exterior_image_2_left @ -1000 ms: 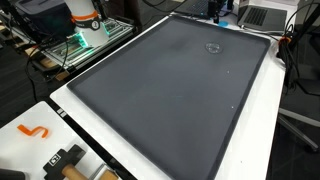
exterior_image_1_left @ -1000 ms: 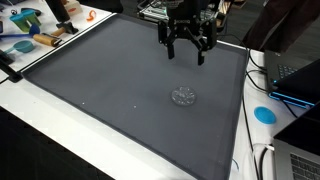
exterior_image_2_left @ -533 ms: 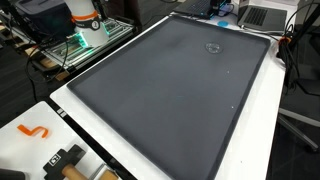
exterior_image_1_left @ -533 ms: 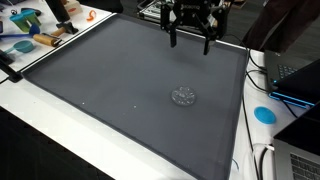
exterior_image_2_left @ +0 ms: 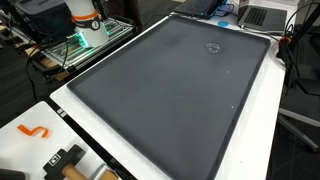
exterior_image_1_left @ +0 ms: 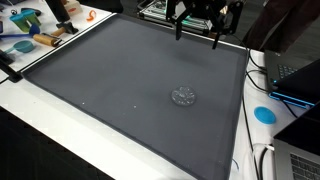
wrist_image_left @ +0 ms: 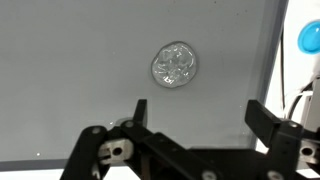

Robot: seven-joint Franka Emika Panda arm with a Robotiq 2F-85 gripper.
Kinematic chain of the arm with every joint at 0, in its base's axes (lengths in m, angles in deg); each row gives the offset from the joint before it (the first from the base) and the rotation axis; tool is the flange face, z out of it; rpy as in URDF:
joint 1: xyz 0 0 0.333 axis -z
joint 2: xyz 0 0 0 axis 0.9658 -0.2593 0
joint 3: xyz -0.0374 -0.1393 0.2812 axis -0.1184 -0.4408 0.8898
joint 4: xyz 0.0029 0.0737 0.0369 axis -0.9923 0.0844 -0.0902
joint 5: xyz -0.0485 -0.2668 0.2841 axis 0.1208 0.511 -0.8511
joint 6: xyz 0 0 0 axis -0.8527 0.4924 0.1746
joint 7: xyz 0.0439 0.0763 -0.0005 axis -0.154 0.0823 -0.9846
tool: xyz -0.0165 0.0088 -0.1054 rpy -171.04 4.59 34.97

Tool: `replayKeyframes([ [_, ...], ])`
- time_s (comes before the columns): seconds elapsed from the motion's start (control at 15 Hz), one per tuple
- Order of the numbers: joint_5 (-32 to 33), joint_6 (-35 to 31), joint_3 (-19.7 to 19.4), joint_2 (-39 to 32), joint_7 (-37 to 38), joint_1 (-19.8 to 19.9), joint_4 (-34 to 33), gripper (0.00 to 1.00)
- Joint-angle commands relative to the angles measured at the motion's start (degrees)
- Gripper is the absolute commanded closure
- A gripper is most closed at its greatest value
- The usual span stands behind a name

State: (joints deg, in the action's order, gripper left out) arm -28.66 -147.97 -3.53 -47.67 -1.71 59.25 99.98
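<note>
Clear crumpled wad [wrist_image_left: 175, 66] lies flat, roughly round, apart from the wide-spread gripper [wrist_image_left: 197, 108].

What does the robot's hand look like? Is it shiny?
Not very shiny. The gripper is black and mostly dull. It has two slim jaws with flat tips, joined to chunky hinged bars. In the wrist view, pale round pins sit at the hinges. No writing or stickers show on it, and most of the arm is out of view.
</note>
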Motion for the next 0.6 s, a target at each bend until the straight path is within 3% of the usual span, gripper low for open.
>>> replayKeyframes([
  [0.0, 2.6, 4.3, -0.5, -3.6, 0.8, -1.6, -5.5, 0.00],
  [0.07, 0.7, 1.9, -0.2, -1.4, 0.0, -0.9, -2.6, 0.00],
  [0.53, 1.2, 2.9, -0.4, -3.3, 0.0, -1.4, -5.0, 0.00],
])
